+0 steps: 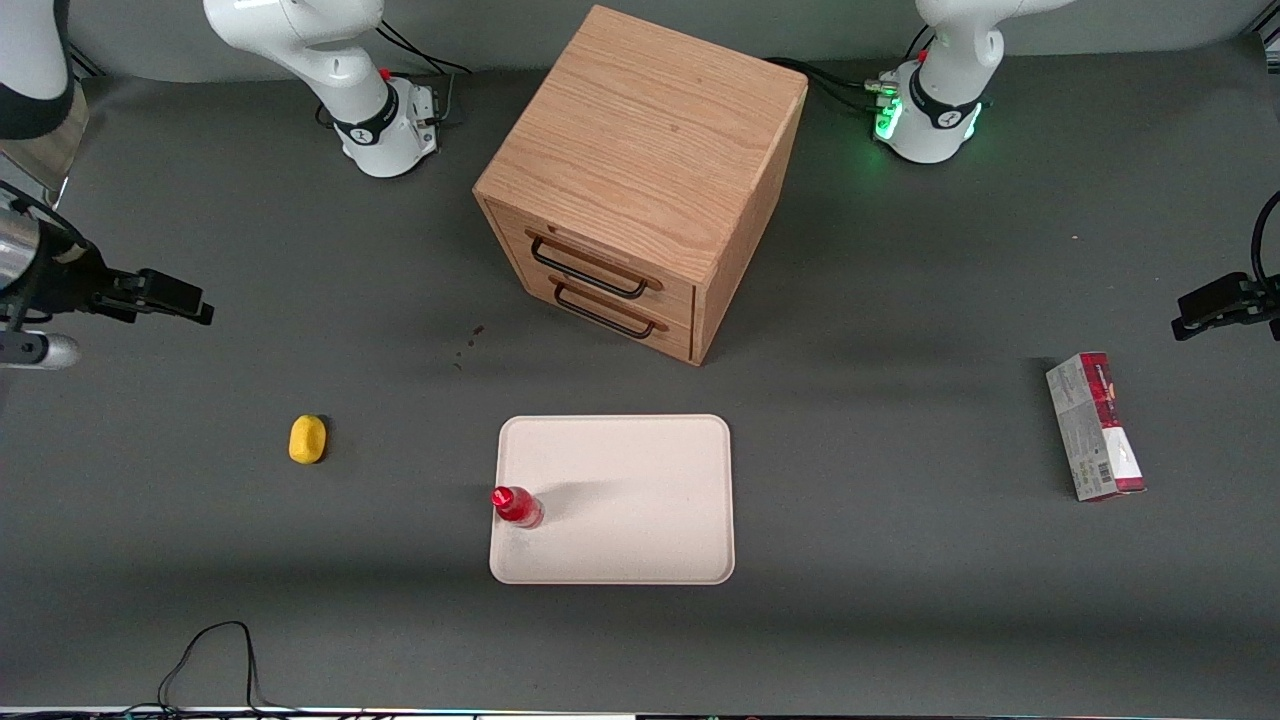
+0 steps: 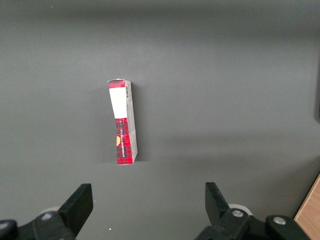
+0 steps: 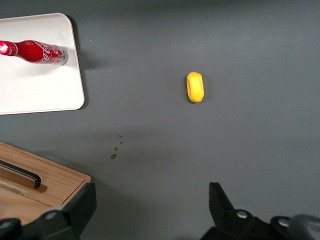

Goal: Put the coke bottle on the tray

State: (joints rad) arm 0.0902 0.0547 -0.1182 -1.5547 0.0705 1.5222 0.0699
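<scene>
I see the coke bottle (image 1: 517,506) standing upright on the tray (image 1: 640,500), near its rim. My hand (image 3: 152,212) hangs wide open, holding nothing, at the working arm's end of the counter (image 1: 900,620).

The tray (image 3: 45,85) and wooden cabinet (image 3: 35,185) run off the right wrist view's edge. The end effector (image 3: 152,205) shows only its fingertips there.
</scene>
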